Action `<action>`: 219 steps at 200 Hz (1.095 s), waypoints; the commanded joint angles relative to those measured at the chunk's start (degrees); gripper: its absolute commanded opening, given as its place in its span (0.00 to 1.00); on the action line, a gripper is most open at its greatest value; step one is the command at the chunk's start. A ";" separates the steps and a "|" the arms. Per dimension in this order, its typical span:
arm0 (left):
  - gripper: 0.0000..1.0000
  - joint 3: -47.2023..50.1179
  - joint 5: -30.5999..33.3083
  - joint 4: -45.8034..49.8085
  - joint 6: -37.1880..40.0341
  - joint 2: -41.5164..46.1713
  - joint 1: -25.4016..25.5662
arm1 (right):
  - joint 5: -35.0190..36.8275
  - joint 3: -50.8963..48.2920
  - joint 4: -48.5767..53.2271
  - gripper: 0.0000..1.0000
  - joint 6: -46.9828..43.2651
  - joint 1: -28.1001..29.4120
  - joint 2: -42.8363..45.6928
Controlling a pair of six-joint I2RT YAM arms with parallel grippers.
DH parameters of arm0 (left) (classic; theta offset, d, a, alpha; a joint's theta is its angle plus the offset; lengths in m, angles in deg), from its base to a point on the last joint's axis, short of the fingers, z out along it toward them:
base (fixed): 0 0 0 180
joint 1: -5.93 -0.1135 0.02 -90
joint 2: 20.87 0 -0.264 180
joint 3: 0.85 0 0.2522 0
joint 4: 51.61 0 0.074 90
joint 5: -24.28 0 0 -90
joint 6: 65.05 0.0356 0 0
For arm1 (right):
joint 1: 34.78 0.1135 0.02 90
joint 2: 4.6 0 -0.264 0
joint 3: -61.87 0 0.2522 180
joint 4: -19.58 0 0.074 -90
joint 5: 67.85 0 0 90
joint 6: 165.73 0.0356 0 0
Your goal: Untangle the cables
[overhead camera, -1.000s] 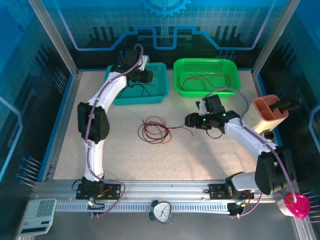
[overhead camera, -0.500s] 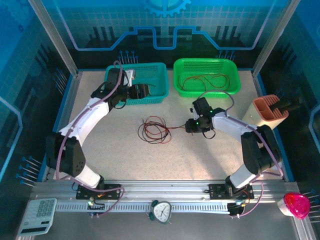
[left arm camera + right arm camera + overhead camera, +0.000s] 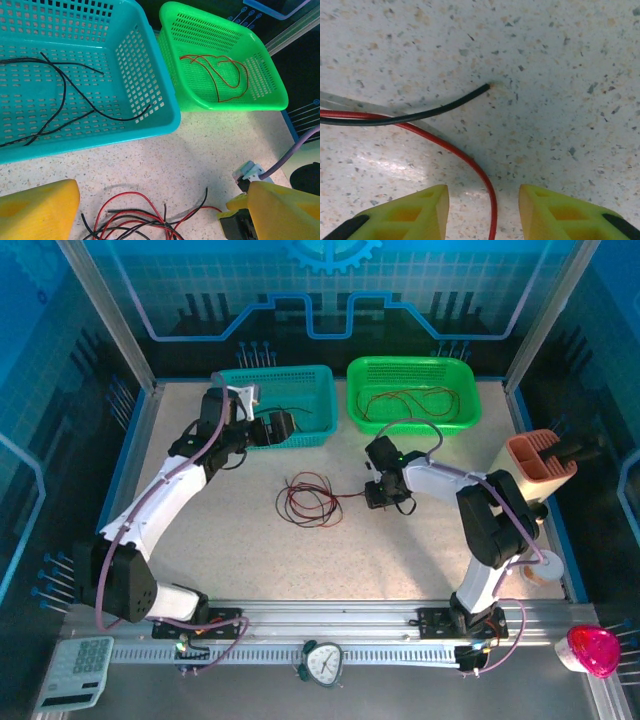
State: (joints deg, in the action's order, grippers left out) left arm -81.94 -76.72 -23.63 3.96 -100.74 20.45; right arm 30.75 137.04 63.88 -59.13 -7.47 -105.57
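Running off-frame, red cable (image 3: 470,164) crosses right gripper (image 3: 482,200) gap; contact unclear

Speckled table (image 3: 250,550) bearing a teal basket (image 3: 300,437), a green basket (image 3: 405,426), and tangled red and black cables (image 3: 308,500).

Red cable (image 3: 465,157) off the bottom edge

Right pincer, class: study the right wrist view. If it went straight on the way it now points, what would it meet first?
Probably the red cable, which runs between the fingers of the right pincer. The speckled table lies just under it. Depth is hard to judge here.
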 commanded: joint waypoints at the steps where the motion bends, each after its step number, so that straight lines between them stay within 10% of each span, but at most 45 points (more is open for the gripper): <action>1: 0.89 0.37 -0.74 -1.38 -0.58 1.48 -0.02 | 1.29 0.51 1.65 0.41 -0.22 -0.48 -0.65; 118: 0.91 -0.61 -1.10 -1.75 -0.56 1.64 -0.02 | -0.46 -3.14 0.17 0.35 1.42 -0.35 0.09; 177: 0.99 -1.66 -1.88 -1.87 -1.22 3.10 0.02 | -1.55 -3.01 0.10 0.00 1.22 -0.51 2.31; 219: 0.99 -2.15 -3.34 -2.18 -1.24 4.62 -0.02 | -4.11 3.73 3.15 0.00 1.18 -0.66 8.62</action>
State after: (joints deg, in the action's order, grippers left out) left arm -82.05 -77.86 -24.44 3.58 -98.34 20.45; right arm 28.85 135.09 64.43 -57.81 -7.76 -102.12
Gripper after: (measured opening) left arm 0.991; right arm 0.067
